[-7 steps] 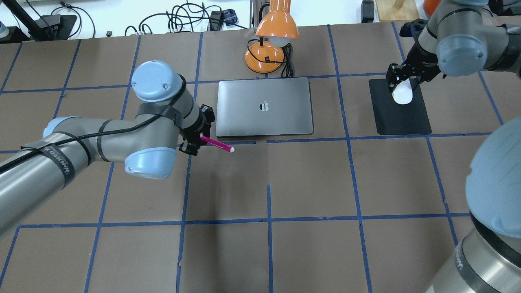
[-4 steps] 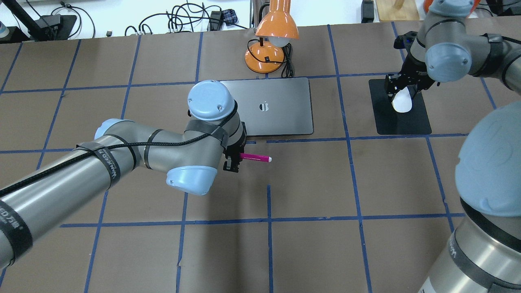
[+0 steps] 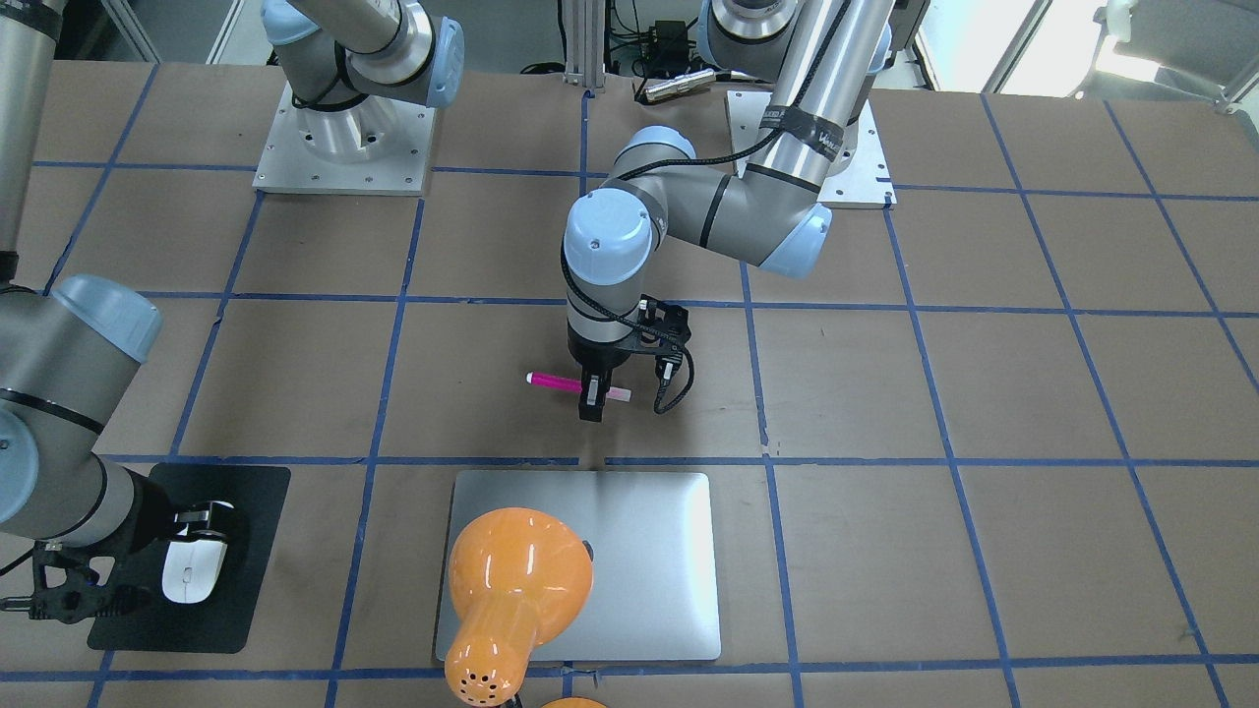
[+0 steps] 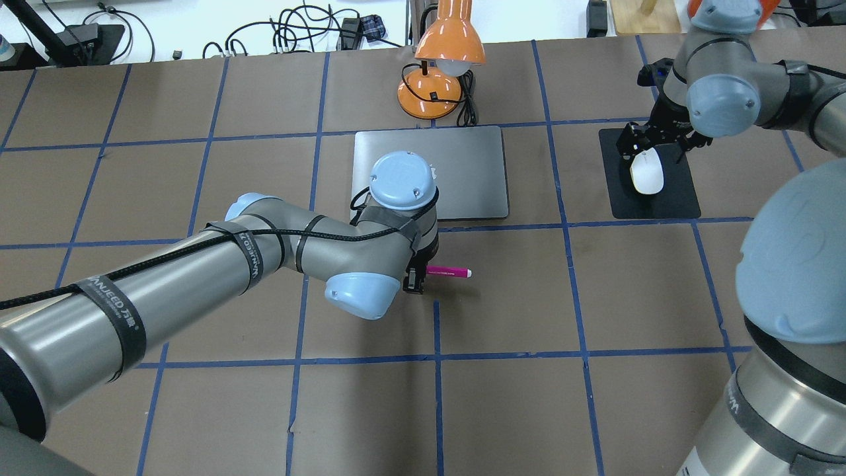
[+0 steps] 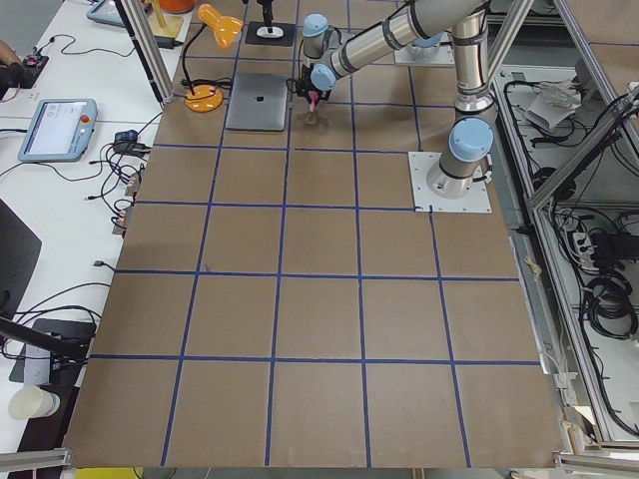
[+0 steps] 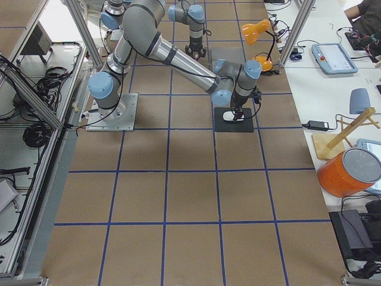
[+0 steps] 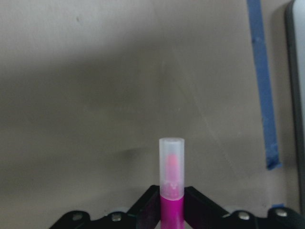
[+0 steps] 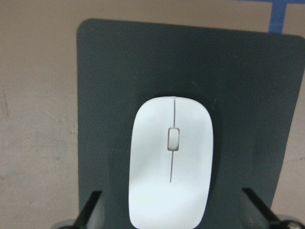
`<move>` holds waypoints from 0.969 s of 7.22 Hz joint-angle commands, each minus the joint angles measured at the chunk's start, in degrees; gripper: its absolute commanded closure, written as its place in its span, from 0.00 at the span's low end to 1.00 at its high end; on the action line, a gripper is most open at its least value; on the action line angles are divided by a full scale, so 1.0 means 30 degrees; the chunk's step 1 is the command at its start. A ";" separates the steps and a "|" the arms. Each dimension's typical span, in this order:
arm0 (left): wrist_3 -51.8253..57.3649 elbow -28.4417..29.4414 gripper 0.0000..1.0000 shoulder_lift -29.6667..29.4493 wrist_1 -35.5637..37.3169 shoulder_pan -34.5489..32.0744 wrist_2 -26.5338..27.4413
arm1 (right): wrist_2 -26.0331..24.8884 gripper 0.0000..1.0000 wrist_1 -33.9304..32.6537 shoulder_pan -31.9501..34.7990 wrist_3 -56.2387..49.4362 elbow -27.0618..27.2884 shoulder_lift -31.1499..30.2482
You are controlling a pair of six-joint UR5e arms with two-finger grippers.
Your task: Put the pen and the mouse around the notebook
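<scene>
The pink pen (image 4: 451,271) is held level in my left gripper (image 4: 416,279), which is shut near its capped end. Its pale cap (image 7: 171,167) points away from the fingers, over the brown paper. It hangs just on the robot's side of the silver notebook (image 4: 469,172), which lies flat and closed. The white mouse (image 8: 170,162) rests on a black mat (image 4: 667,201) at the right. My right gripper (image 4: 654,147) is open just above it. Its fingers (image 8: 91,206) stand either side of the mouse's rear, apart from it.
An orange desk lamp (image 4: 439,73) stands behind the notebook, and its shade (image 3: 516,580) covers part of the lid in the front-facing view. Its black cable (image 4: 468,106) runs beside the base. Blue tape lines cross the brown table cover (image 4: 595,297).
My left arm has carried the pen rightward and toward the robot, from the notebook's left corner to its front edge. The right gripper has opened off the mouse, which now shows fully.
</scene>
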 commanded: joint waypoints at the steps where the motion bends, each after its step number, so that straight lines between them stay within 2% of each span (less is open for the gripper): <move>1: 0.0782 0.0017 0.01 -0.0189 -0.0109 -0.0163 0.0503 | 0.0014 0.00 0.0211 0.0030 0.0033 -0.0252 -0.0474; 2: 0.0875 0.0046 0.00 0.0273 0.0094 -0.0134 0.0533 | -0.0043 0.00 0.0763 0.0146 0.0062 -0.0455 -0.1145; 3: 0.1630 0.0250 0.00 0.0857 -0.0136 0.0011 0.0563 | -0.0015 0.00 0.2596 0.0379 0.0904 -0.1008 -0.1847; 4: 0.6510 0.0223 0.00 0.2023 -0.0632 0.0158 0.1230 | 0.0130 0.00 0.4442 0.0788 0.1144 -0.1710 -0.2725; 5: 1.0242 0.0483 0.00 0.3601 -0.2174 0.1232 0.0744 | 0.0161 0.00 0.6461 0.1720 0.2539 -0.2007 -0.4097; 6: 1.2803 0.1559 0.00 0.5125 -0.4539 0.2954 -0.1175 | 0.0161 0.00 0.7526 0.2715 0.4061 -0.1865 -0.5735; 7: 1.6657 0.2933 0.00 0.6359 -0.7695 0.4335 -0.1543 | 0.0219 0.00 0.8319 0.3740 0.5265 -0.1805 -0.6940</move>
